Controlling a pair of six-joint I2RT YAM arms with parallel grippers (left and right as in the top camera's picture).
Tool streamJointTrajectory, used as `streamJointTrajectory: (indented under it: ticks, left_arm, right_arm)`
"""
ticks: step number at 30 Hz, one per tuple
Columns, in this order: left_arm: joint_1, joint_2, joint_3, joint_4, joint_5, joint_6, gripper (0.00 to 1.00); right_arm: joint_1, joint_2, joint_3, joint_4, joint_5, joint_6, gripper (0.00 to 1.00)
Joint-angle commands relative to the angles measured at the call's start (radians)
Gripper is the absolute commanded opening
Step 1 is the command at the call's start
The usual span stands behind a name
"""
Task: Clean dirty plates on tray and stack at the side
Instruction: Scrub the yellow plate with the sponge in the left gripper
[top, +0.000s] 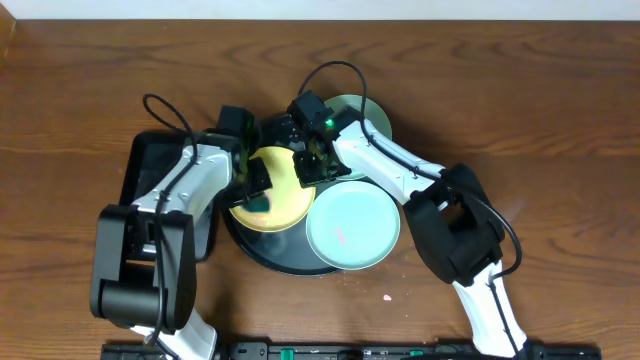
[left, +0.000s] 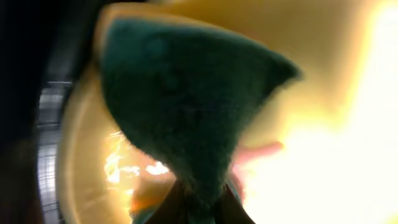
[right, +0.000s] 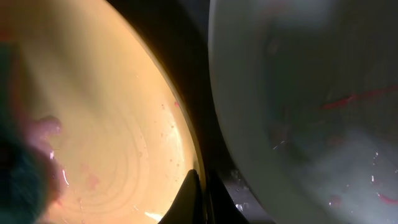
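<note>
Pressing fuzzy green sponge (left: 186, 112) against glossy round yellow plate (top: 288, 195).

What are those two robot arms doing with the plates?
They are washing dishes. The left gripper holds a green sponge pressed on the yellow plate, which shows reddish smears. The right gripper seems to pinch that plate's rim to steady it. A mint plate with red marks lies beside it on the black tray. Another mint plate sits off the tray, behind the right arm.
</note>
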Motion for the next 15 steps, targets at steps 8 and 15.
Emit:
streamJointTrajectory:
  ticks: [8,15]
  left_arm:
    - [-0.020,0.054,-0.024,0.073,0.232,0.123,0.08]
    - [-0.021,0.053,0.014,0.172,-0.160,0.034,0.07]
  right_arm:
    - [-0.004,0.027,0.006,-0.006,0.006,-0.024,0.01]
    - [-0.004,0.027,0.006,-0.006,0.006,-0.024,0.01]
